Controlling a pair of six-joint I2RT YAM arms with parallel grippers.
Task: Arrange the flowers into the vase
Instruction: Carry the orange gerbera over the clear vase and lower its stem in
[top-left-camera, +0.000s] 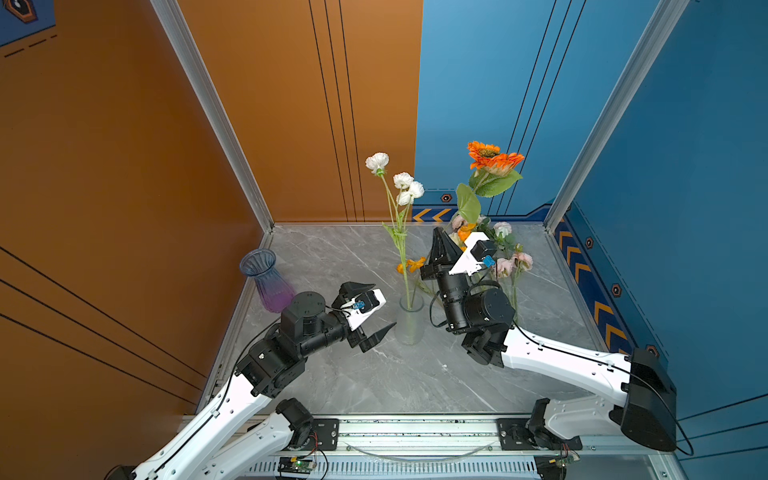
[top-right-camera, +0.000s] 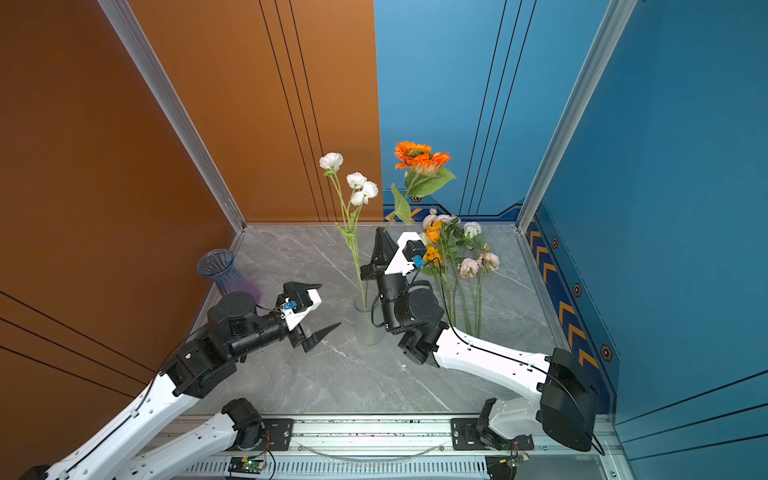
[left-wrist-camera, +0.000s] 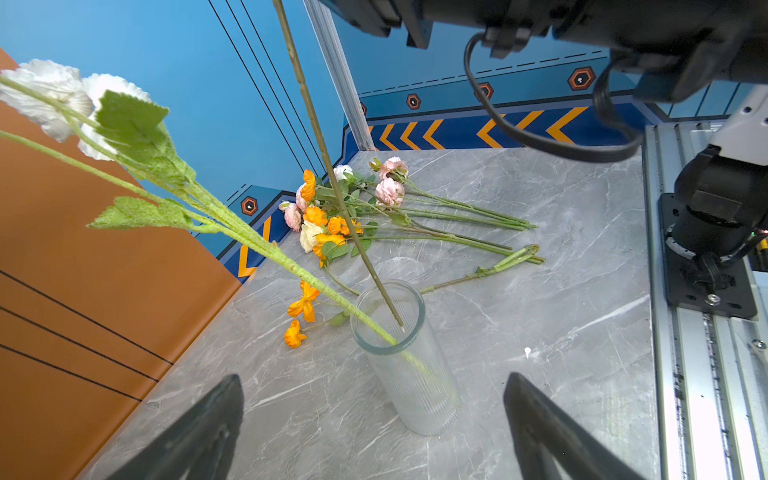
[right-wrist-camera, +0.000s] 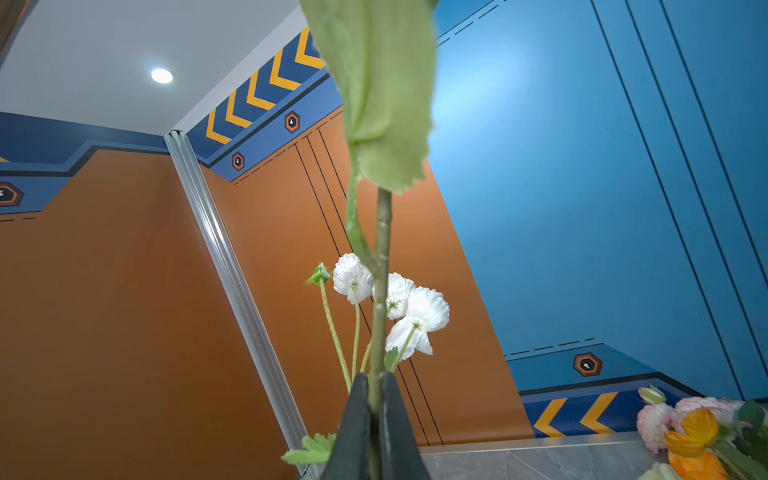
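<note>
an orange sunflower (top-left-camera: 494, 160) on a long stem with two broad green leaves stands almost upright over the middle of the table, its bloom high against the blue back wall. the left wrist view shows the stem's lower end just inside the mouth of the clear vase (left-wrist-camera: 409, 361), a ribbed glass cylinder standing upright at the table's middle. a spray of white flowers (top-left-camera: 405, 183) already stands in that vase, its fuzzy green stem leaning on the rim. the other loose flowers (top-right-camera: 457, 257), pink, cream and orange, lie flat in a heap on the far right of the table, with blooms toward the back wall and stems pointing near. a small orange sprig (left-wrist-camera: 302, 305) lies on the table just beside the vase, on its far side.

the right gripper (right-wrist-camera: 375, 384) is clamped on the sunflower stem part-way up, with the stem pinched between its dark fingers. in both top views it points upward, just to the far right of the vase. the left gripper (top-left-camera: 385, 305) hangs just left of the vase with its fingers spread wide apart. it holds nothing, and one fingertip is close to the glass.

a purple vase (top-left-camera: 266, 282), fluted and bluish at the rim, stands at the left edge of the grey marble table (top-left-camera: 374, 382), well apart from the rest.
</note>
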